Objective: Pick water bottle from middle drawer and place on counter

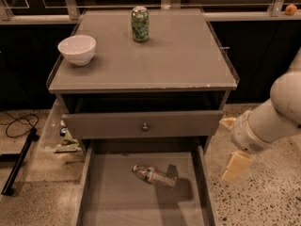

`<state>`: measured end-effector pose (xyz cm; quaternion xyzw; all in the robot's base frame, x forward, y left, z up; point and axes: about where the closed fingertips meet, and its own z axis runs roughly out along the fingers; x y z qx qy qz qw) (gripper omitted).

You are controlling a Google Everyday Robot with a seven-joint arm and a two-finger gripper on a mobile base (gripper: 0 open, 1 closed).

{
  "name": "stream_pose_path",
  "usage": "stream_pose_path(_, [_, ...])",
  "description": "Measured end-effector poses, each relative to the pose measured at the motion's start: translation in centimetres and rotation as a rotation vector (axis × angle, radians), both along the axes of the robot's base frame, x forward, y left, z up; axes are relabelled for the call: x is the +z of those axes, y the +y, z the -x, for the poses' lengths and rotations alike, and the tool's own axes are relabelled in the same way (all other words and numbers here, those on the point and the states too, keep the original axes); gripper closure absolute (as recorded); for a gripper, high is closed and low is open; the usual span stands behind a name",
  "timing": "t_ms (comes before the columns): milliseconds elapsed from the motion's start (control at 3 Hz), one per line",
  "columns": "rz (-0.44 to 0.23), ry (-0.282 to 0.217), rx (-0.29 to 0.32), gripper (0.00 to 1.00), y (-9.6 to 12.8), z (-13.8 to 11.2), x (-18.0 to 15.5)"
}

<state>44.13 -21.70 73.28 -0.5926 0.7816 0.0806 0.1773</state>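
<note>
Water bottle [154, 175] lies cap-left; end effector [236, 166] right of drawer [117, 202].

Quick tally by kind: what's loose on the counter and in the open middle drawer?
Bottles: 1, water bottle lying in the middle drawer.
Cans: 1, green soda can on the counter.
Bowls: 1, white bowl on the counter.
Total: 3.
The gripper hangs right of the drawer, outside it.

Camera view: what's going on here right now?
The gripper hangs right of the open middle drawer, clear of the water bottle. The bottle lies on its side on the drawer floor, untouched. A bowl and a can stand on the counter.
</note>
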Motion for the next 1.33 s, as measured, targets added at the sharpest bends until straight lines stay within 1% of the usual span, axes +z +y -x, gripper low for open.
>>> stream_pose_path(333, [-0.072,-0.013,-0.008,0.0,0.2,-1.1,-4.4])
stream_pose_path(667, [-0.073,-0.012,-0.009,0.0,0.3,-1.1,-4.4])
stream_pose_path(1000, [-0.125,0.032,-0.021,0.0,1.3,-1.3,-7.2])
stream_pose_path(1333, [-0.165,0.056,-0.052,0.0,2.4,-1.7,-12.4])
